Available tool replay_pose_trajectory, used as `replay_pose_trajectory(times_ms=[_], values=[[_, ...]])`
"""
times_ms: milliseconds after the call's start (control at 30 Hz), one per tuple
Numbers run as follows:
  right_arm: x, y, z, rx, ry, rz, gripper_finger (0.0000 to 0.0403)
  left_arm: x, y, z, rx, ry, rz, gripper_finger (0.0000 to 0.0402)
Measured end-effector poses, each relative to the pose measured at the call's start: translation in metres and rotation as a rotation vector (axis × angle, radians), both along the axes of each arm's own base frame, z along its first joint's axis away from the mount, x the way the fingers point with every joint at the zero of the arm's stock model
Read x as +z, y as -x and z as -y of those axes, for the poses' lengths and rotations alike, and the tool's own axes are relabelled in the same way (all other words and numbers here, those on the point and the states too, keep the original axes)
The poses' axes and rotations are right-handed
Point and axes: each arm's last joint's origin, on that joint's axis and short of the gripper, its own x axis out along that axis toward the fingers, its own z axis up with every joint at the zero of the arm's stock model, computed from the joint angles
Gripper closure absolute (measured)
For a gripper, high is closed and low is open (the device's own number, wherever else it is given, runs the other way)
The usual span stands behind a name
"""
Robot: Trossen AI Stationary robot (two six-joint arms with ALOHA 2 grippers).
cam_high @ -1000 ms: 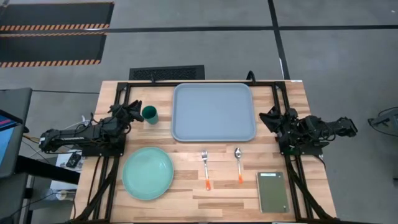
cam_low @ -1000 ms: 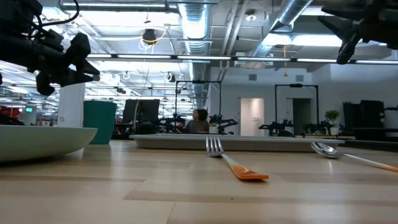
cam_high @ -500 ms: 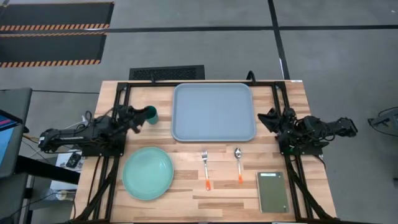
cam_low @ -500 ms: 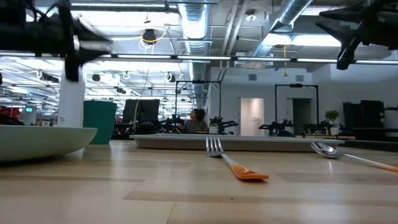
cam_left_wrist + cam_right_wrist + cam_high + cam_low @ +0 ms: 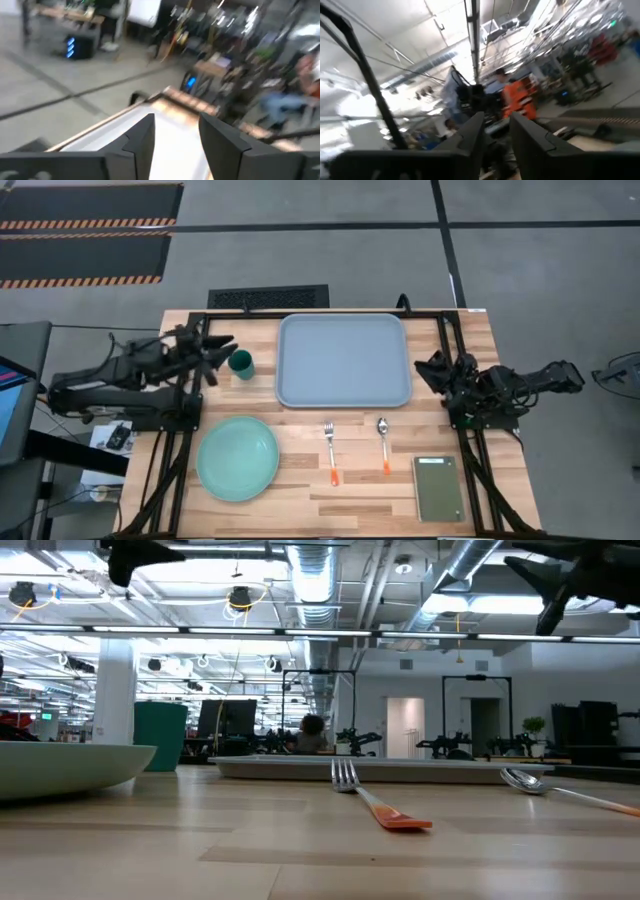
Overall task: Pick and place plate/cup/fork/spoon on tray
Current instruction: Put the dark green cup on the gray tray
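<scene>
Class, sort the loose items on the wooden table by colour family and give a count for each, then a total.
Green: 3 (plate, cup, slab)
Blue-grey: 1 (tray)
Silver with orange handle: 2 (fork, spoon)
Total: 6

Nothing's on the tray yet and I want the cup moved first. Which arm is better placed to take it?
Left. The left gripper hovers right beside the cup at the tray's left edge, fingers open. The right gripper sits across the tray, on its far side from the cup.
</scene>
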Motion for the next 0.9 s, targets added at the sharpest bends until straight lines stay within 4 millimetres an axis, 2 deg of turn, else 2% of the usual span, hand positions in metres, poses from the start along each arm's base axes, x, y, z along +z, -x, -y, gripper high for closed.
replay_pose_trajectory(times_ms=[167, 300, 400, 533, 667, 767, 900], values=[[0.034, -0.004, 0.004, -0.123, 0.14, -0.062, 0.0208, 0.009, -0.021, -0.003, 0.013, 0.065, -0.234, 0.0191], [0.068, -0.007, 0.009, -0.216, 0.169, -0.245, 0.0157, 0.02, -0.032, -0.015, 0.149, 0.143, -0.485, 0.0163], [0.091, -0.01, 0.015, -0.301, 0.129, -0.436, 0.0145, 0.027, -0.038, -0.03, 0.217, 0.201, -0.614, 0.0157], [0.114, -0.019, 0.019, -0.352, 0.103, -0.611, 0.0143, 0.028, -0.038, -0.055, 0.218, 0.294, -0.665, 0.0156], [0.126, -0.026, 0.02, -0.355, 0.113, -0.697, 0.0143, 0.018, -0.026, -0.081, 0.156, 0.438, -0.637, 0.0156], [0.128, -0.031, 0.02, -0.355, 0.117, -0.713, 0.0143, 0.01, -0.012, -0.095, 0.203, 0.467, -0.68, 0.0156], [0.126, -0.031, 0.02, -0.353, 0.12, -0.729, 0.0143, -0.004, -0.003, -0.106, 0.236, 0.501, -0.753, 0.0156]])
